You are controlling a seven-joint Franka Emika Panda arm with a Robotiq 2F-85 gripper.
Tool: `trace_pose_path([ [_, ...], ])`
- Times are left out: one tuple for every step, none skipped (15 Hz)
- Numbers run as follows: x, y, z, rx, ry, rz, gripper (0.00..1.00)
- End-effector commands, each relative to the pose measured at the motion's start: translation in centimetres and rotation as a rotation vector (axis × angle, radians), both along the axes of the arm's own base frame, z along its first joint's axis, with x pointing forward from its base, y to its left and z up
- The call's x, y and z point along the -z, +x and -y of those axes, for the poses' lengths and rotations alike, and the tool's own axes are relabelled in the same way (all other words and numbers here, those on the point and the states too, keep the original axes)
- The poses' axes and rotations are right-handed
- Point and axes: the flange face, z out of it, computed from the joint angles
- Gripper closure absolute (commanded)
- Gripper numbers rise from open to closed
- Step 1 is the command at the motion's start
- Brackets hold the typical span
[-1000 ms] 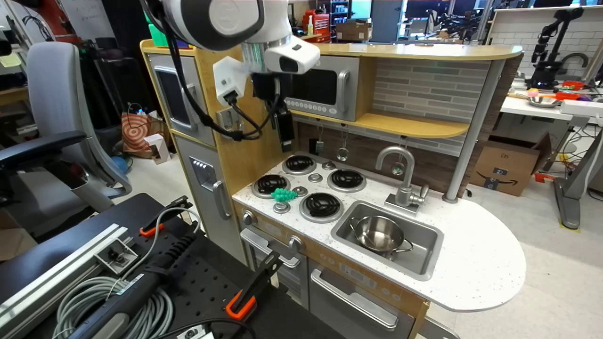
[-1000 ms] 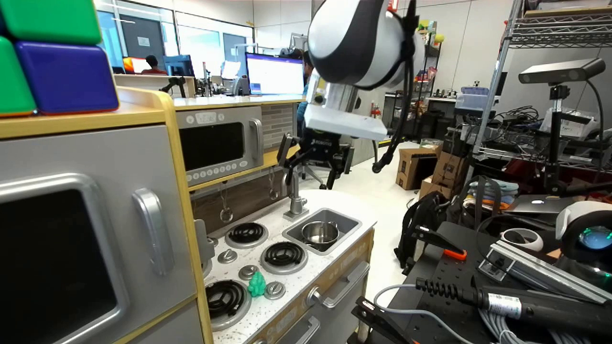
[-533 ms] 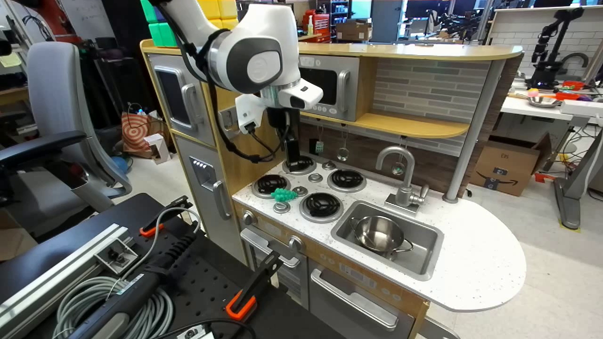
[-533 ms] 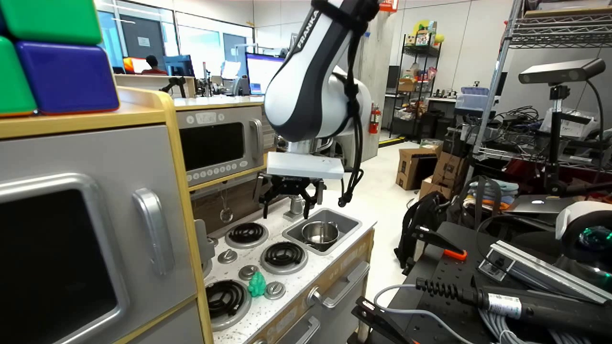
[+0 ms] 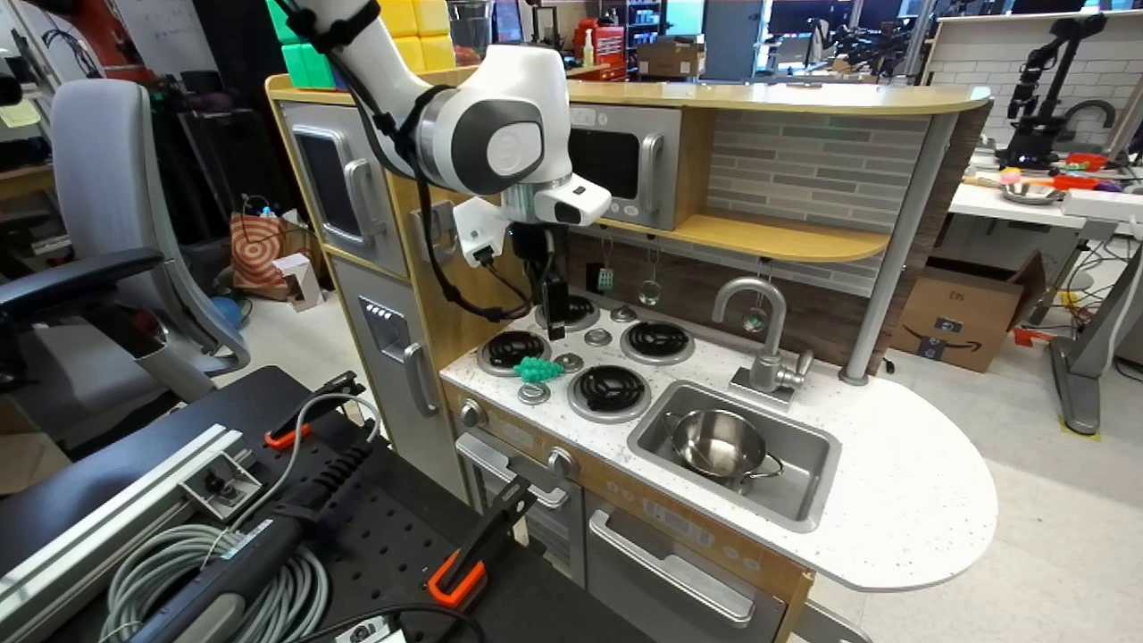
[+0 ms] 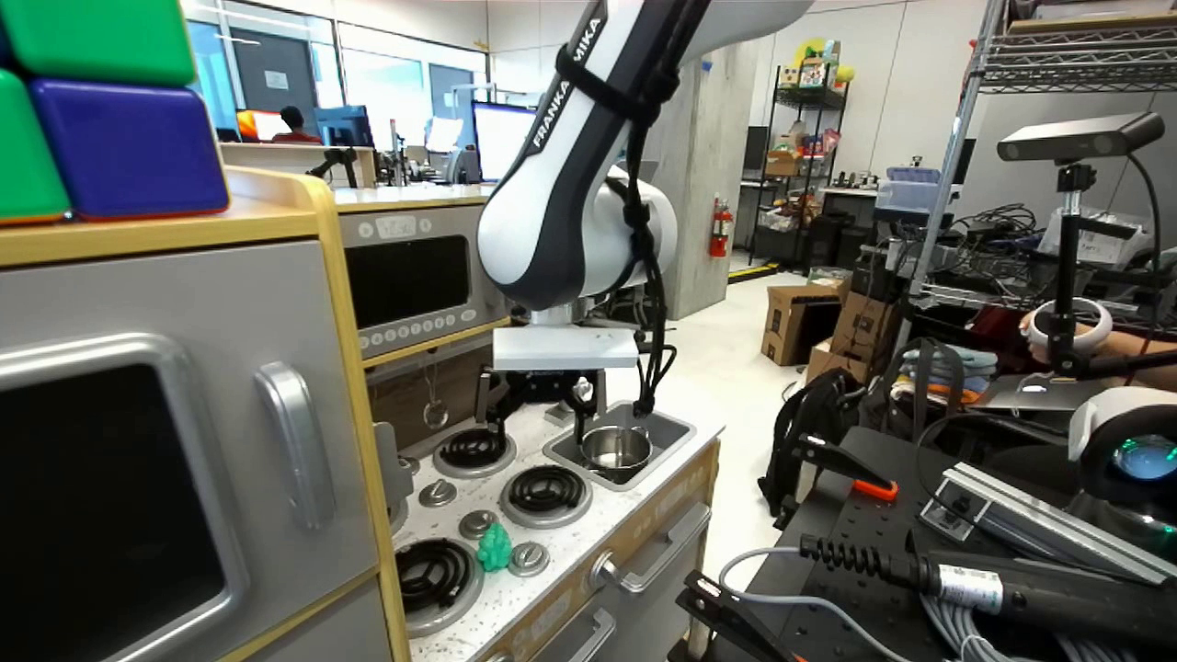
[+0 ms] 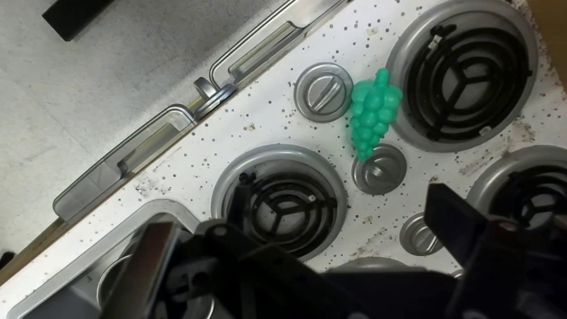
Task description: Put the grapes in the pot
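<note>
Grapes (image 5: pixel 538 370) lie near the front left corner of the counter (image 5: pixel 902 482), tip overlapping a knob (image 7: pixel 384 175) in the wrist view. The gripper (image 6: pixel 541 444) hangs higher, jaws spread. Rightward, the pot (image 5: pixel 719 444) sits in the sink (image 5: pixel 799 460), largely hidden behind the gripper in the wrist view; counter extends to the rounded right edge.

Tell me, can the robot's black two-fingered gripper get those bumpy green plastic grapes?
Probably yes: the gripper is open and nothing covers the grapes, though round silver knobs sit close by.
</note>
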Motion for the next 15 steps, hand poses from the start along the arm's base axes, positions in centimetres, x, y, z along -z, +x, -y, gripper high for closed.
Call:
trace_pose_path([
  [0.1,-0.1,0.3,0.094,0.058,0.026,0.0],
  [0.5,-0.3,0.2,0.142,0.107,0.029,0.0],
  [1.3,-0.7,-0.2,0.168,0.157,0.002,0.0],
  [1.9,-0.9,-0.6,0.192,0.204,-0.025,0.0],
  [2.6,-1.1,-1.1,0.218,0.254,-0.039,0.0],
  [3.1,-1.2,-1.4,0.242,0.291,-0.041,0.0],
  [3.9,-1.1,-1.7,0.265,0.313,-0.045,0.0],
  [4.6,-0.9,-1.8,0.285,0.32,-0.033,0.0],
  [5.3,-0.6,-1.8,0.304,0.322,-0.02,0.0],
  [5.8,-0.1,-1.7,0.321,0.32,-0.007,0.0],
  [6.5,0.4,-1.8,0.33,0.296,-0.005,0.0],
  [7.0,0.7,-2.0,0.325,0.272,-0.012,0.0],
  [7.6,1.2,-2.3,0.309,0.248,-0.035,0.0],
  [8.1,1.7,-2.6,0.29,0.23,-0.03,0.0],
  [8.5,2.2,-3.0,0.275,0.204,-0.046,0.0],
])
